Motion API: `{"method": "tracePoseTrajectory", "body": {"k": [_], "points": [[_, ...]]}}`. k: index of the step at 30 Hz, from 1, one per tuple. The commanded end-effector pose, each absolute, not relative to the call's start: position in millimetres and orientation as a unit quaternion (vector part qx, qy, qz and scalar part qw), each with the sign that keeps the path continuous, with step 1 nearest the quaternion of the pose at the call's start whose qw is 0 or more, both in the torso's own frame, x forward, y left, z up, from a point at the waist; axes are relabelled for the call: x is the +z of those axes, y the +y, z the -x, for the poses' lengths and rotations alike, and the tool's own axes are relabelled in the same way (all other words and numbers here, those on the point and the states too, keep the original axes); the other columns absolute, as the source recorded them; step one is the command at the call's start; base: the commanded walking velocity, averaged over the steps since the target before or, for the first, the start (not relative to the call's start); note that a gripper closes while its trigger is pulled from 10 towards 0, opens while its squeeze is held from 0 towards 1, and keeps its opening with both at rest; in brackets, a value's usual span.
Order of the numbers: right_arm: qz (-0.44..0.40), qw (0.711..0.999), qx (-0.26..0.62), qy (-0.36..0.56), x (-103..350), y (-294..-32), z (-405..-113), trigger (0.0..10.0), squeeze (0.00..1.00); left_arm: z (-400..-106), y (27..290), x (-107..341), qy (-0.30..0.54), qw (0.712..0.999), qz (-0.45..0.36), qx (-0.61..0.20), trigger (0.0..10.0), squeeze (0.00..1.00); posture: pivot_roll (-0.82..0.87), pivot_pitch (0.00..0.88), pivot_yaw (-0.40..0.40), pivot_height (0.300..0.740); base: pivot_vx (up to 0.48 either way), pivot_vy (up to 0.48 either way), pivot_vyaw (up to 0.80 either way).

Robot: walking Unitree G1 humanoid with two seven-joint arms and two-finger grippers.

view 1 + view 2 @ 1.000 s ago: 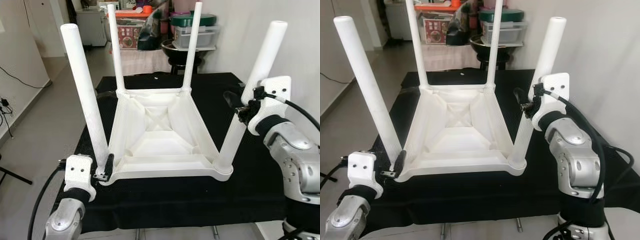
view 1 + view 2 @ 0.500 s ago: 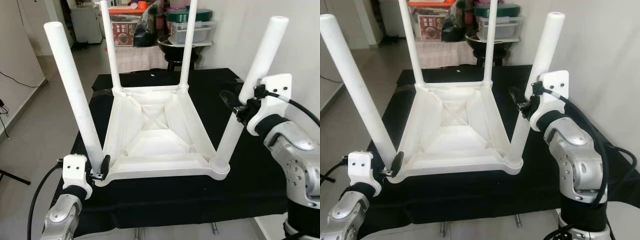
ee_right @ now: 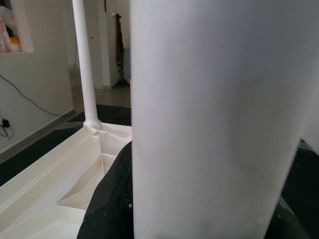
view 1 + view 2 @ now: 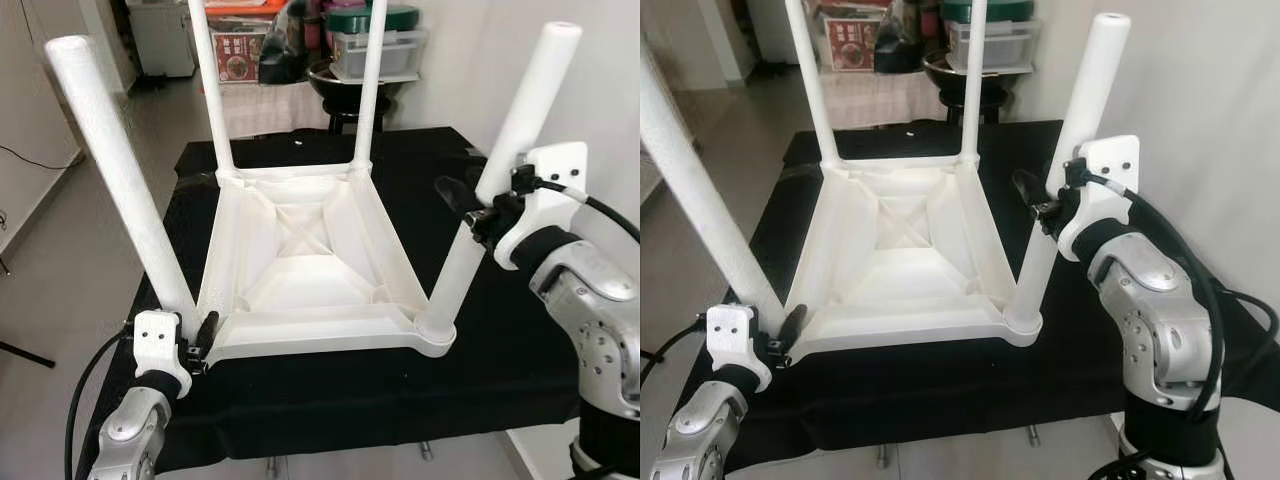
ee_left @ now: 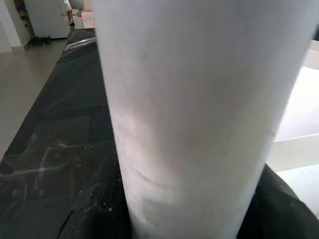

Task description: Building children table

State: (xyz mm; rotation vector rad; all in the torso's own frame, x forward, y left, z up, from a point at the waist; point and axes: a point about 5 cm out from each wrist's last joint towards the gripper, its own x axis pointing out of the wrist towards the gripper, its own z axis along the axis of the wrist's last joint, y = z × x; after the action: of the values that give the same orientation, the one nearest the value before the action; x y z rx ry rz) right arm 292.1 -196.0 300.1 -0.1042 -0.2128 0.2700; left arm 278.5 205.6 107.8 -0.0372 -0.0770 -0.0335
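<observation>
I saw the right gripper (image 4: 462, 205) at the right of the frame, its black fingers pinched round the near-right leg (image 4: 500, 165), about halfway up it. The left gripper (image 4: 196, 332), at lower left, was clamped on the base of the near-left leg (image 4: 120, 170), one finger (image 4: 208, 327) showing beside it. The white children's table (image 4: 310, 270) lay upside down at frame centre on a black-covered work surface (image 4: 500, 350), four legs up. Shelving clutter (image 4: 300, 40) filled the top.
</observation>
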Motion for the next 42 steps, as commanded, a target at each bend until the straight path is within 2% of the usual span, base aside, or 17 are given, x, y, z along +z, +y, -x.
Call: {"method": "tracePoseTrajectory", "body": {"k": [1,12,14,18,19,23,24,25,26,27,29,35,37,38,39,41,42], "points": [[0.068,0.981,0.146,-0.106,300.6,-189.1,-289.2,0.0,0.00,-275.3,223.3,103.1,-0.028,0.999,0.021,0.020,0.0,0.00,-0.11,0.118,-0.033,0.740,0.000,0.000,0.00],[0.056,0.986,0.123,-0.094,294.9,-191.8,-295.9,0.0,0.00,-277.7,255.4,146.2,-0.104,0.992,-0.020,0.070,0.0,0.00,-0.08,0.087,-0.038,0.740,0.000,0.000,0.00],[0.014,0.995,0.081,-0.058,278.6,-198.6,-313.7,0.1,0.00,-284.3,281.0,234.4,-0.224,0.968,-0.077,0.083,0.0,0.00,-0.03,0.067,-0.040,0.740,0.000,0.000,0.00],[-0.028,0.999,0.036,-0.006,252.9,-198.8,-333.8,0.0,0.00,-273.9,291.4,343.4,-0.358,0.920,-0.144,0.072,0.0,0.00,-0.01,0.059,-0.041,0.740,0.000,0.000,0.00],[-0.041,0.999,0.024,0.005,245.5,-197.9,-338.5,1.5,0.00,-271.5,288.2,367.2,-0.383,0.908,-0.158,0.059,0.0,0.00,0.02,0.050,-0.037,0.740,0.000,0.000,0.00],[-0.050,0.999,0.017,0.013,240.4,-197.1,-341.5,1.5,0.00,-269.0,285.8,382.5,-0.399,0.900,-0.167,0.051,0.0,0.00,0.02,0.050,-0.037,0.740,0.000,0.000,0.00],[-0.066,0.997,0.004,0.032,229.7,-195.8,-346.2,0.8,0.00,-267.0,278.1,405.5,-0.422,0.889,-0.174,0.031,0.0,0.00,0.04,0.044,-0.032,0.740,0.000,0.000,0.00],[-0.087,0.994,-0.009,0.064,213.9,-190.7,-350.9,6.0,0.00,-265.2,268.3,431.4,-0.449,0.876,-0.174,0.004,0.0,0.00,0.06,0.035,-0.027,0.740,0.000,0.000,0.00],[-0.087,0.994,-0.009,0.064,213.9,-190.7,-350.9,6.0,0.00,-265.2,268.3,431.4,-0.449,0.876,-0.174,0.004,0.0,0.00,0.06,0.035,-0.027,0.740,0.000,0.000,0.00],[-0.093,0.990,-0.015,0.102,198.0,-182.9,-353.9,9.0,0.00,-263.0,258.3,452.0,-0.470,0.865,-0.174,-0.021,0.0,0.00,0.06,0.032,-0.024,0.740,0.000,0.000,0.00],[-0.113,0.983,-0.018,0.142,181.8,-172.7,-355.7,10.0,0.00,-261.3,245.3,469.8,-0.490,0.853,-0.172,-0.049,0.0,0.00,0.07,0.027,-0.018,0.740,0.000,0.000,0.00],[-0.140,0.964,-0.042,0.222,149.9,-149.9,-359.7,10.0,0.00,-267.2,218.0,496.3,-0.505,0.841,-0.158,-0.109,0.0,0.00,0.07,0.019,0.001,0.740,0.000,0.000,0.00],[-0.149,0.945,-0.102,0.274,122.8,-143.7,-363.6,10.0,0.00,-283.6,189.6,511.0,-0.498,0.842,-0.121,-0.169,10.0,0.00,0.07,0.018,0.017,0.740,0.000,0.000,0.00],[-0.149,0.945,-0.102,0.274,122.8,-143.7,-363.6,10.0,0.00,-283.6,189.6,511.0,-0.498,0.842,-0.121,-0.169,10.0,0.00,0.07,0.018,0.017,0.740,0.000,0.000,0.00],[-0.146,0.937,-0.132,0.288,113.9,-147.0,-363.8,10.0,0.00,-291.4,177.8,513.3,-0.491,0.844,-0.105,-0.191,10.0,0.08,0.07,0.020,0.022,0.740,0.000,0.000,0.00],[-0.143,0.931,-0.157,0.298,106.4,-151.8,-363.7,10.0,0.00,-298.6,168.3,513.1,-0.479,0.847,-0.088,-0.214,10.0,0.08,0.07,0.020,0.023,0.740,0.000,0.000,0.00],[-0.135,0.929,-0.173,0.297,102.7,-157.7,-364.3,10.0,0.00,-305.8,160.2,511.2,-0.467,0.850,-0.068,-0.235,10.0,1.00,0.07,0.024,0.025,0.740,0.000,0.000,0.00]]}}
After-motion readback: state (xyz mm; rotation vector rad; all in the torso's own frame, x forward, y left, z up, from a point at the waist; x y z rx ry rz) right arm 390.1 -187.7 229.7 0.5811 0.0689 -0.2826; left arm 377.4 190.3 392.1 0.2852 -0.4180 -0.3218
